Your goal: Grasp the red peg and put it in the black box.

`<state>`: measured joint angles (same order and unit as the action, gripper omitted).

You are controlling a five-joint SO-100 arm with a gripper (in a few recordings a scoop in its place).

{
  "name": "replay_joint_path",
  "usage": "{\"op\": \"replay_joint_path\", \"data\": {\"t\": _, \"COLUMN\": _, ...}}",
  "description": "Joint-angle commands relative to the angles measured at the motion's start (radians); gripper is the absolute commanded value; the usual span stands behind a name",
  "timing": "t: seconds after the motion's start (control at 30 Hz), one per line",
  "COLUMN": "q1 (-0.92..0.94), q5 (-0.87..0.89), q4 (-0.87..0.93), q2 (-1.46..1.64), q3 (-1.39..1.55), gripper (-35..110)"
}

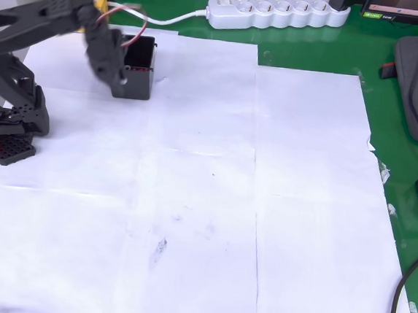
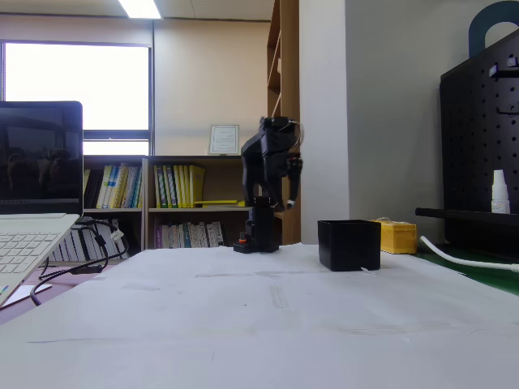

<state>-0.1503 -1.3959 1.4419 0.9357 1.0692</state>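
White paper [image 2: 268,324] leads to the black box [image 2: 349,245], blurred jaws (state unclear) hanging above it.

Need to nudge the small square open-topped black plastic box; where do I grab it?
Likely one upright wall of the square black plastic box at its rim, coming straight down from above: the top is open and the walls stand vertical.
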Motion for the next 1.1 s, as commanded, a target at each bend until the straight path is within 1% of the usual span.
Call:
{"op": "replay_joint_path", "data": {"t": 0.0, "q1": 0.020, "q5": -0.031, "q4": -0.031, "q2": -0.238, "q3": -0.172, "gripper": 0}}
{"op": "replay_joint_path", "data": {"t": 0.07, "q1": 0.026, "q5": -0.026, "q4": -0.041, "q2": -0.342, "q3": -0.293, "gripper": 0}}
{"op": "replay_joint_path", "data": {"t": 0.2, "q1": 0.031, "q5": -0.005, "q4": -0.044, "q2": -0.457, "q3": -0.439, "gripper": 0}}
{"op": "replay_joint_path", "data": {"t": 0.3, "q1": 0.051, "q5": -0.044, "q4": -0.087, "q2": -0.597, "q3": -0.600, "gripper": 0}}
{"op": "replay_joint_path", "data": {"t": 0.43, "q1": 0.057, "q5": -0.048, "q4": -0.130, "q2": -0.713, "q3": -0.752, "gripper": 0}}
{"op": "replay_joint_path", "data": {"t": 0.53, "q1": 0.067, "q5": -0.067, "q4": -0.118, "q2": -0.822, "q3": -0.859, "gripper": 0}}
{"op": "replay_joint_path", "data": {"t": 0.63, "q1": 0.077, "q5": -0.098, "q4": -0.080, "q2": -0.907, "q3": -0.936, "gripper": 0}}
{"op": "replay_joint_path", "data": {"t": 0.73, "q1": 0.075, "q5": -0.135, "q4": -0.002, "q2": -0.983, "q3": -0.982, "gripper": 0}}
{"op": "replay_joint_path", "data": {"t": 0.83, "q1": 0.095, "q5": -0.158, "q4": -0.029, "q2": -1.028, "q3": -1.043, "gripper": 0}}
{"op": "replay_joint_path", "data": {"t": 0.93, "q1": 0.155, "q5": -0.265, "q4": -0.092, "q2": -1.078, "q3": -1.129, "gripper": 0}}
{"op": "replay_joint_path", "data": {"t": 1.07, "q1": 0.144, "q5": -0.268, "q4": -0.086, "q2": -1.088, "q3": -1.129, "gripper": 0}}
